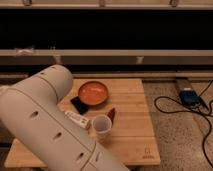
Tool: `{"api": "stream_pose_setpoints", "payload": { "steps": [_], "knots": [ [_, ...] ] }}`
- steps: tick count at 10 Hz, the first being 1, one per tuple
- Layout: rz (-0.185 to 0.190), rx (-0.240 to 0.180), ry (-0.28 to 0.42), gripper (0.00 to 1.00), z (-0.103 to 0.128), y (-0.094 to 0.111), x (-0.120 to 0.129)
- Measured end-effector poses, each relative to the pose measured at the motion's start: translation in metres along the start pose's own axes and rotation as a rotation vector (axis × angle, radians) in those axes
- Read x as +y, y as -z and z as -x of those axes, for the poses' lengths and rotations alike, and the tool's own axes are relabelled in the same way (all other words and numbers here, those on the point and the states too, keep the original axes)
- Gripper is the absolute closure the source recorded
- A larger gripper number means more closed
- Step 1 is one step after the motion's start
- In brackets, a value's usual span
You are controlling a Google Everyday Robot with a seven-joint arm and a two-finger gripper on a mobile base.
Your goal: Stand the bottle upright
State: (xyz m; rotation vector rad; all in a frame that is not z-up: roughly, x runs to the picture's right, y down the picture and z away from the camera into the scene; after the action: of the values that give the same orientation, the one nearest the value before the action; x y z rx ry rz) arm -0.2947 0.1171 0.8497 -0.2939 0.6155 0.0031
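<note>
The slim cream-white tube-like bottle with a brownish printed label (77,118) lies on its side near the middle of the light wooden table (131,137), its right end just beside the white paper cup (102,125), so judging from this the task is not done: the bottle has yet to be gripped, tipped onto its base and let go. The robot's two-finger gripper is out of sight, somewhere behind the bulky white perforated arm (42,120) that covers the table's left edge and back left corner, so I cannot tell whether it is wide, narrow or holding anything. Toward the back edge sits a round orange bowl (93,93), with a flat black object (79,104) at its left and a small reddish-brown item (111,114) just right of the cup. A small dark mark is printed near the table's front right corner, too small to read; the bottle's label is unreadable as well.
</note>
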Motion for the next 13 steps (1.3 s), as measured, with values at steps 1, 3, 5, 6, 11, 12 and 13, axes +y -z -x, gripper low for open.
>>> {"api": "stream_pose_setpoints", "payload": {
  "steps": [1, 3, 5, 6, 11, 12, 13],
  "knots": [
    [0.01, 0.004, -0.012, 0.2, 0.002, 0.0, -0.001],
    [0.032, 0.012, -0.031, 0.2, 0.002, -0.004, -0.007],
    [0.061, 0.014, -0.041, 0.2, 0.003, -0.006, -0.009],
    [0.074, 0.017, -0.044, 0.2, 0.004, -0.008, -0.01],
    [0.118, 0.034, -0.056, 0.2, 0.002, -0.017, -0.015],
    [0.136, 0.044, -0.048, 0.2, 0.003, -0.02, -0.013],
    [0.151, 0.052, -0.042, 0.2, 0.003, -0.023, -0.012]
  ]
}}
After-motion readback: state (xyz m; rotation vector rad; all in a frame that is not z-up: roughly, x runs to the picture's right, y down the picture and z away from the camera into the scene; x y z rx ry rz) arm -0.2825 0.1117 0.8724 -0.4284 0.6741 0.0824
